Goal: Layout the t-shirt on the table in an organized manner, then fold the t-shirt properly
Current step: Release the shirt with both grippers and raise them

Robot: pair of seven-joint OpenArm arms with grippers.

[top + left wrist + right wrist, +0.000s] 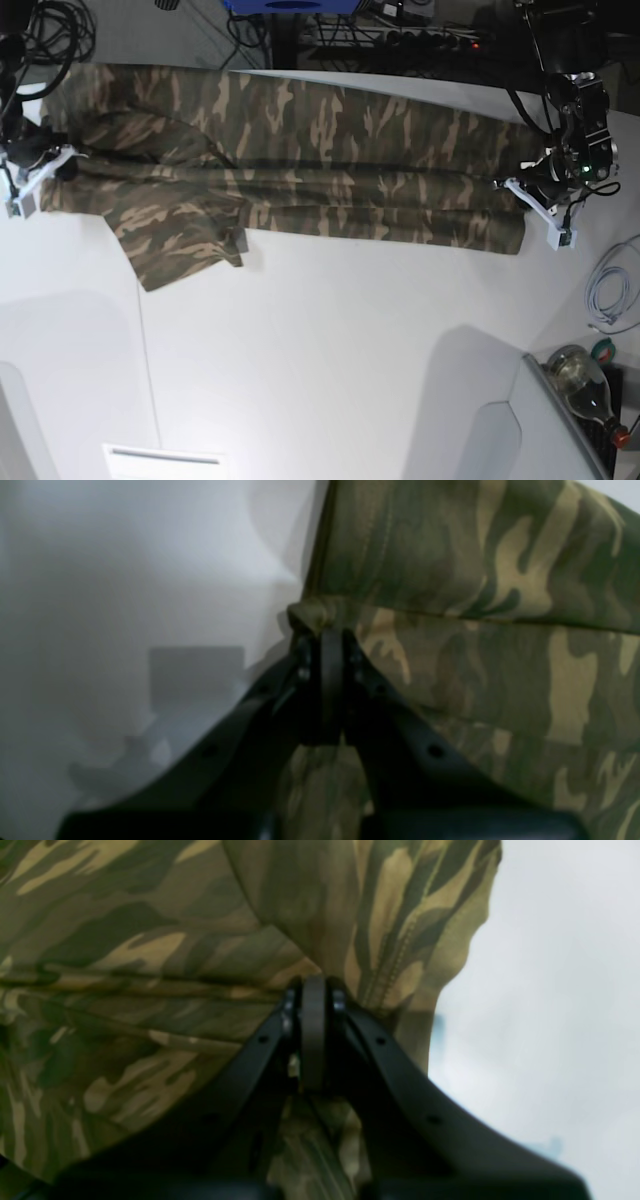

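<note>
1. Two black grippers pinch opposite ends of the soft camouflage-print cloth t-shirt (300, 170); left gripper (325, 630) clamps a corner, right gripper (314, 985) bunched fabric.
2. Stretched sideways, it lies across the far part of the wide white table (330, 340); one sleeve trails nearer.

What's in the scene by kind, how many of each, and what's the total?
T-shirt: 1
Table: 1
Grippers, left and right, both shut on the t-shirt: 2
Bottle: 1
Coiled cable: 1
Total: 6
</note>
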